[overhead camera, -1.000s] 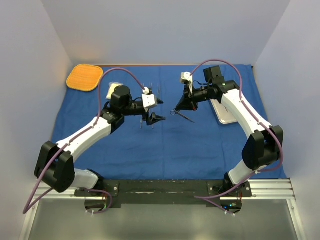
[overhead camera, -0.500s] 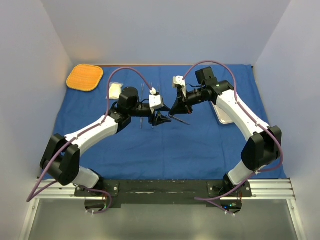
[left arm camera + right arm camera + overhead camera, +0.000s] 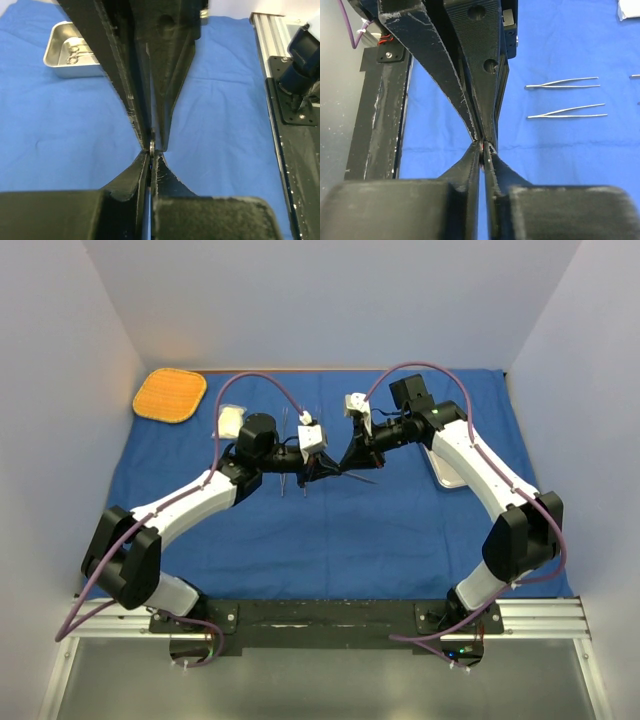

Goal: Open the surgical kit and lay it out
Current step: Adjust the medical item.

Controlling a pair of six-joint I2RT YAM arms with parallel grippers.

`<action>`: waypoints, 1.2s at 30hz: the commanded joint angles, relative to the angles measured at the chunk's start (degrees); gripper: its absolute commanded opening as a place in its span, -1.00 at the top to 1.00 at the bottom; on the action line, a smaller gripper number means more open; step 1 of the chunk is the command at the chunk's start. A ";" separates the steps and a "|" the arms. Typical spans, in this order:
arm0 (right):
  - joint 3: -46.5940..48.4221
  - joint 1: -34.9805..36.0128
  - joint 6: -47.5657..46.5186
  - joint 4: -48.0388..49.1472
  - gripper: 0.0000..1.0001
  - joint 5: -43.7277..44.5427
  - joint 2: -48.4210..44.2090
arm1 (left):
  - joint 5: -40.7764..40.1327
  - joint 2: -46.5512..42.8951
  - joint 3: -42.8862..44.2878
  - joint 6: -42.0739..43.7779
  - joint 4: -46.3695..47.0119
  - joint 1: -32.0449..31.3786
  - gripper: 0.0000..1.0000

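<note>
Blue cloth wrap (image 3: 400, 530) lies spread over the tabletop, and near its middle the slim scissors (image 3: 362, 478) sit between both claws. On them the left claw (image 3: 151, 142) is pressed together, pinching thin metal. At the right claw (image 3: 481, 144) the fingers nearly touch, and its grip cannot be told. Two forceps (image 3: 562, 83) lie on the cloth, the steel tray (image 3: 56, 67) toward its right, the gauze pack (image 3: 231, 421) far left.

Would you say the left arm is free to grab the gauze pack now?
Probably not yet: the gauze pack lies uncovered nearby, but the left gripper is shut on a slim metal instrument.
</note>
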 commanded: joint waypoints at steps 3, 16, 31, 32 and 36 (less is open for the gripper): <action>-1.95 0.29 10.81 10.36 0.25 1.58 -4.33 | -6.85 -0.95 -1.16 -6.04 7.45 0.06 1.00; -19.25 -4.54 70.40 45.00 -0.49 44.01 -16.02 | -40.06 -4.47 -16.81 -29.26 36.02 -0.20 1.00; -24.72 -1.12 107.17 54.48 -0.43 48.52 -9.27 | -48.53 -1.92 -14.97 -19.51 40.42 -5.39 1.00; -24.54 -0.94 108.22 55.02 -0.42 48.08 -8.82 | -48.62 -1.83 -14.88 -19.15 40.42 -5.83 1.00; -24.98 -0.15 112.62 57.22 -0.32 47.82 -6.97 | -49.92 -2.01 -14.79 -17.92 40.60 -6.80 1.00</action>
